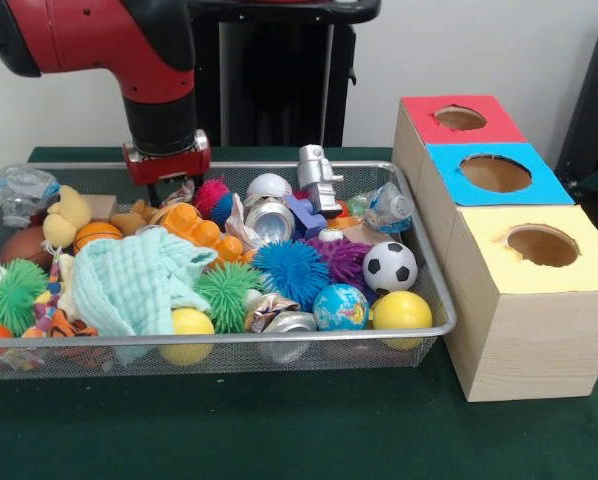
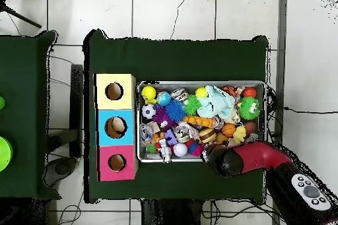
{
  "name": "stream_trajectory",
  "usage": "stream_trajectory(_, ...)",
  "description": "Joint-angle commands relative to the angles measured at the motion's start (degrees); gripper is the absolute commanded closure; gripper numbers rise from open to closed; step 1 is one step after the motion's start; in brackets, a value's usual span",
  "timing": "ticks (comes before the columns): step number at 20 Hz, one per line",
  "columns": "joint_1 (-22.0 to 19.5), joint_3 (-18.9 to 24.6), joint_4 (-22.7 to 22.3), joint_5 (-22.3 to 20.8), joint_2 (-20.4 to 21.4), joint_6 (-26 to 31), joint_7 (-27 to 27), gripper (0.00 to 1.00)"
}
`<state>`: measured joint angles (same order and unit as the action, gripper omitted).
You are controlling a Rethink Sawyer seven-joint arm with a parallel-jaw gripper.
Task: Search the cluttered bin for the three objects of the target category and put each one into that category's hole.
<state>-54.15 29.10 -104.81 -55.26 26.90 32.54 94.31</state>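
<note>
You are seeing the pincer (image 1: 166, 186) hanging low over the bin's (image 1: 279, 336) far side, behind an orange toy (image 1: 194, 226) | its spread is not showing, cannot tell | bin is sitting on the green desk (image 1: 279, 430) beside three boxes (image 1: 524, 290).

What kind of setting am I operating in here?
Probably a robotics lab sorting station: a green-covered table carries a wire-mesh bin of mixed toys beside three colour-topped boxes with holes, on a tiled floor.

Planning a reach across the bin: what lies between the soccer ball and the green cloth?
In the front view, between the soccer ball and the green cloth lie a blue spiky ball and a green spiky ball.
</note>
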Motion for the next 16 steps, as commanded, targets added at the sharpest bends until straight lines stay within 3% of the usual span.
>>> stream_trajectory(1, 2.6, -2.2, -2.2, 0.3, -2.8, 2.0, -1.7, 0.00)
stream_trajectory(4, 3.0, -1.5, -2.9, 1.4, -1.0, 2.9, -2.6, 0.00)
stream_trajectory(5, 2.5, -1.1, -3.0, 1.6, -1.5, 2.1, -3.3, 1.00)
stream_trajectory(10, 1.3, 0.8, -2.1, 2.4, -3.3, 3.1, -7.1, 1.00)
stream_trajectory(16, 1.6, 1.6, -4.5, 3.0, 0.7, 1.4, -5.3, 1.00)
